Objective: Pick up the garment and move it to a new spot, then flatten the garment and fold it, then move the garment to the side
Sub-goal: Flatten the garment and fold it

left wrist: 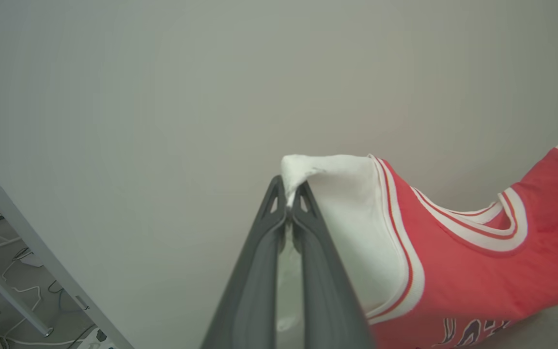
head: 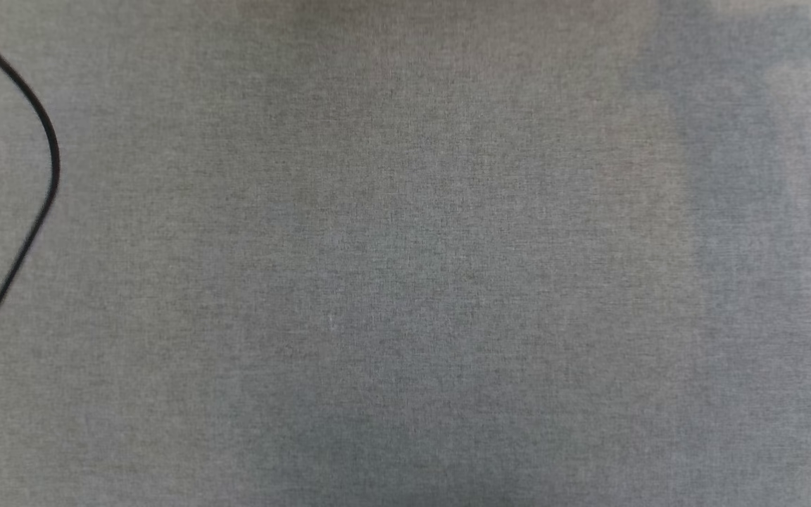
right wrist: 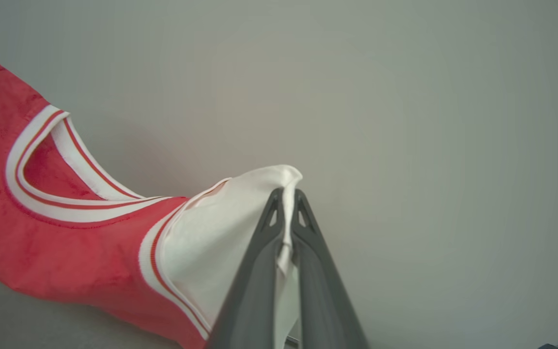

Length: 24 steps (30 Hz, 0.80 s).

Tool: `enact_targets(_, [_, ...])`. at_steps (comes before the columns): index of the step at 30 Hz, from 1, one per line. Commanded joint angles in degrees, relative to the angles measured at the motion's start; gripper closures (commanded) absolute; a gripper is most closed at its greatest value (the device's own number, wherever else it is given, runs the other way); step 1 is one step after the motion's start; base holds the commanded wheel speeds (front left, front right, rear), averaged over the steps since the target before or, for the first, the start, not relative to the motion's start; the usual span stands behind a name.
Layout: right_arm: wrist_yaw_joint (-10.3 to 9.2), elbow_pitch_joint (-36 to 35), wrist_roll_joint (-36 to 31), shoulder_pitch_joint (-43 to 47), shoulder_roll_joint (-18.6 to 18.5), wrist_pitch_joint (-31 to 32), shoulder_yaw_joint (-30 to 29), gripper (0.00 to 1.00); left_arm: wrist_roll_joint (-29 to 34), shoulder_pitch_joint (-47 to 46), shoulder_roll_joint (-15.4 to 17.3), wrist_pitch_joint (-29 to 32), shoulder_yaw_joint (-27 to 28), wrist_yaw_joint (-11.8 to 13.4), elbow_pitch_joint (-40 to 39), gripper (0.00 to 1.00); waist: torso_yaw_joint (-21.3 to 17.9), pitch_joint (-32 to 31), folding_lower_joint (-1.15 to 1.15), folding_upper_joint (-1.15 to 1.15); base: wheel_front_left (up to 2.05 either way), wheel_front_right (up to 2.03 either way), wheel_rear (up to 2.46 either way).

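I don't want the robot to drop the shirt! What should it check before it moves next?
1. Left claw shut on the garment's white sleeve: ok.
2. Right claw shut on the other white sleeve: ok.
3. Garment untwisted between the claws: cannot tell.
4. Grey cloth in the head view lies flat for a landing: ok.
5. Black cable, at the head view's left, away from the landing spot: cannot tell.
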Motion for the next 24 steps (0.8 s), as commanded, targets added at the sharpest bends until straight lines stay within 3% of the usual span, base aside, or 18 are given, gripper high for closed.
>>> enact_targets(1, [-0.04, -0.6, 1.9, 3.0, 0.1, -1.0, 1.3, 1.00, -1.1, 3.5, 0.7, -0.7, -0.1, -0.3, -0.3, 1.00, 0.2, -2.4, 0.00, 0.00, 0.00, 0.00, 0.00])
enact_targets(7, [-0.04, -5.7, 8.1, 16.6, -2.6, -3.6, 8.7, 1.00, -2.8, 19.2, 2.5, -1.7, 0.2, 0.5, -4.4, 1.00, 0.8, -7.5, 0.00, 0.00, 0.00, 0.00, 0.00])
enact_targets(14, [-0.04, -13.9, 13.8, 33.9, -7.8, -5.7, 13.3, 1.00, -3.7, 40.4, 5.4, -1.8, 4.9, 5.2, -16.8, 1.00, 1.3, -13.7, 0.00, 0.00, 0.00, 0.00, 0.00])
enact_targets(20, [-0.04, -19.5, 15.4, 50.1, -13.9, -5.4, 13.1, 1.00, -4.6, 60.9, 7.5, -1.9, 7.4, 9.9, -27.6, 1.00, 1.4, -18.7, 0.00, 0.00, 0.00, 0.00, 0.00])
enact_targets(24, [-0.04, -20.3, 15.4, 59.6, -15.4, -5.9, 10.1, 1.00, -4.7, 71.0, 8.5, -1.9, 7.8, 12.3, -31.1, 1.00, 1.2, -21.1, 0.00, 0.00, 0.00, 0.00, 0.00])
